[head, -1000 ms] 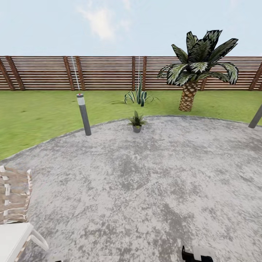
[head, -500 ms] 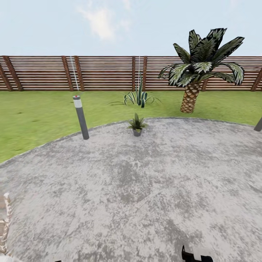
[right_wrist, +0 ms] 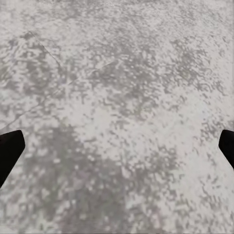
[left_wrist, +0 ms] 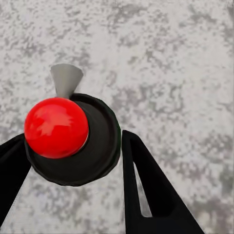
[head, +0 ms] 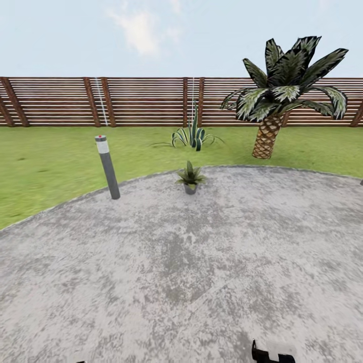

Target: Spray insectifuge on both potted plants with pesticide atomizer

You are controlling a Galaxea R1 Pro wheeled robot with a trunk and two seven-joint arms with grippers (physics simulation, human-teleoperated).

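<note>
1. The left claw (left_wrist: 73,161) is closed around the pesticide atomizer (left_wrist: 73,139), its red knob and grey nozzle showing between the black fingers above the patio (head: 201,262).
2. One potted plant (head: 190,177) stands upright straight ahead at the patio's far edge, well apart from both claws.
3. The right claw (right_wrist: 117,146) is spread wide, holding nothing.
4. The atomizer-bearing left arm likely needs a closer approach before spraying.

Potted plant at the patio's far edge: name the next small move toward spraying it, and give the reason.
Probably roll the base straight ahead. The potted plant stands far across the patio, likely beyond spray range, while the left gripper already holds the atomizer, its grey nozzle showing past the red knob.
</note>
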